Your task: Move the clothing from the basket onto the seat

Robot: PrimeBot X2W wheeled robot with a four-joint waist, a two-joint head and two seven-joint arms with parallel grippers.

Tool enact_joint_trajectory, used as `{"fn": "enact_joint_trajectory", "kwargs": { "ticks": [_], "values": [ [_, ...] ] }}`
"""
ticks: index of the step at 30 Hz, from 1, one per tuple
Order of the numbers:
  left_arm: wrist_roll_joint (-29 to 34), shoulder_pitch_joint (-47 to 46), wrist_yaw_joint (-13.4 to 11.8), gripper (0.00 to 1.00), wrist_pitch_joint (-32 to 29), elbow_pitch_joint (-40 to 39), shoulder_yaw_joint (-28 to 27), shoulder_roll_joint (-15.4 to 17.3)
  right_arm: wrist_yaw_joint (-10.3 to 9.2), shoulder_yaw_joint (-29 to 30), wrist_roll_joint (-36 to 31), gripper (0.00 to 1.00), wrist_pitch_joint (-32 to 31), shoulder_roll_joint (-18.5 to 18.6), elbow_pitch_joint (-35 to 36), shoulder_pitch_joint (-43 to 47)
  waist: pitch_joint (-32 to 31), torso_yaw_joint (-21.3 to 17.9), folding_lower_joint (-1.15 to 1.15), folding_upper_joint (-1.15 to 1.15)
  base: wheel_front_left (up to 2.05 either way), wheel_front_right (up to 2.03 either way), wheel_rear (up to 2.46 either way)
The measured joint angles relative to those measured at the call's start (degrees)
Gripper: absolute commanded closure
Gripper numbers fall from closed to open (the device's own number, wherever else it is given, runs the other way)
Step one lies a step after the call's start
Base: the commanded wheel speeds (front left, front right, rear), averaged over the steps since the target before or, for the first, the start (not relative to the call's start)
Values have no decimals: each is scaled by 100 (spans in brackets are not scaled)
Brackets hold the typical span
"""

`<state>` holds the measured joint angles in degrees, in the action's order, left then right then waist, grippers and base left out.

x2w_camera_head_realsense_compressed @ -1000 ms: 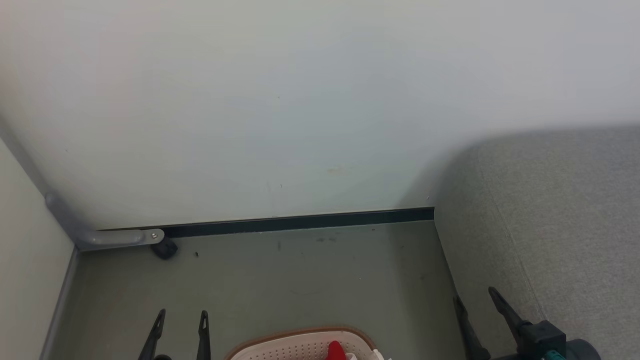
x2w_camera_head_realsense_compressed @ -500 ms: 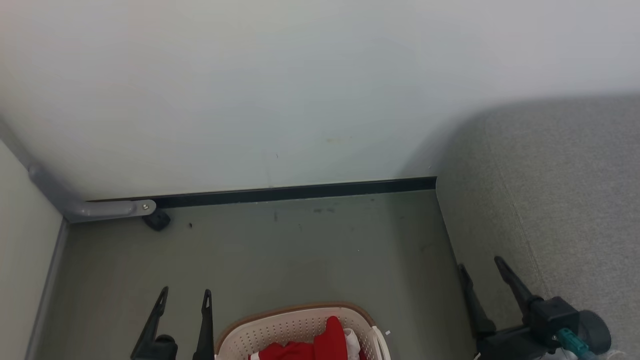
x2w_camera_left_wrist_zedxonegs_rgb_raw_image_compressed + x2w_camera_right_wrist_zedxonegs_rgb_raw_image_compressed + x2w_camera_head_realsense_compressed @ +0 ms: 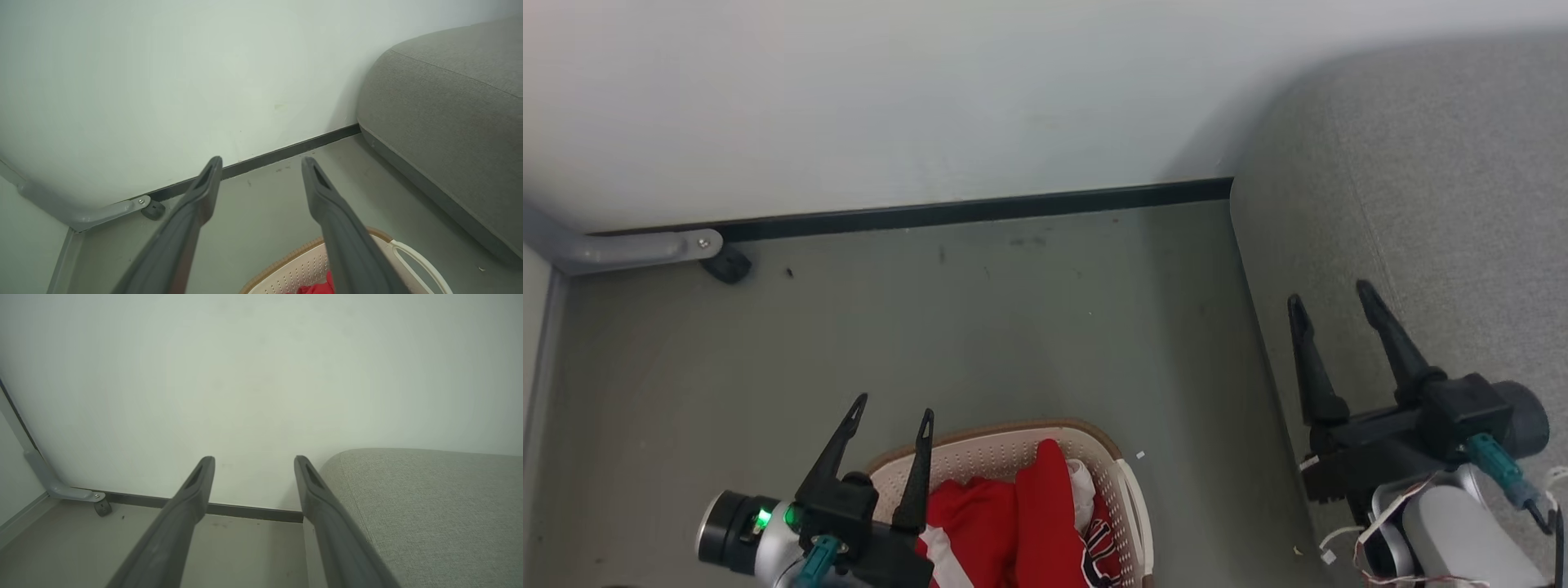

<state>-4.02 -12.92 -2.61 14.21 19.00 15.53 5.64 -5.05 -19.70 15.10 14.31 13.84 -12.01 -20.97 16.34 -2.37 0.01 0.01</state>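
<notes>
The clothing (image 3: 1021,523) lies heaped in the basket (image 3: 980,461), at six o'clock in the head view: red folds with white trim, and dark numerals (image 3: 1099,541) at the heap's four o'clock edge. None of it is on the seat (image 3: 1421,163), so the job looks not yet begun. The basket stands on the floor (image 3: 1013,327), its white handle (image 3: 1134,510) at three o'clock, facing the seat; it is near the seat but apart from it, likely so that each carry is short.

The left gripper (image 3: 894,405) hovers at the basket's nine o'clock rim, fingers spread wide and empty, pointing to twelve (whether the inner finger touches the plastic I cannot tell). That suits a reach down into the heap. The right gripper (image 3: 1328,292) is at four o'clock over the seat's edge, also spread and holding nothing.

The seat runs from one to five o'clock, with a grey woven cover, a rounded corner and a stitched seam. It should be soft enough to keep a garment where it drops. The floor is smooth grey-green, scuffed towards the pale wall (image 3: 931,98) at twelve, which has a dark skirting strip (image 3: 980,211) at its foot. At ten o'clock a grey bracket (image 3: 629,247) sits above a small dark foot (image 3: 727,265).
</notes>
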Motion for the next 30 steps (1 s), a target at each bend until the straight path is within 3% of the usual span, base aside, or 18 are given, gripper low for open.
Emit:
{"fn": "enact_joint_trajectory", "kwargs": {
  "ticks": [30],
  "values": [
    [412,-1633,516,0,-359,1681,1282,-261,-83,433,-157,0,41,-88,141,-1912,2150,-627,0,1,0,0,0]
  ]
}}
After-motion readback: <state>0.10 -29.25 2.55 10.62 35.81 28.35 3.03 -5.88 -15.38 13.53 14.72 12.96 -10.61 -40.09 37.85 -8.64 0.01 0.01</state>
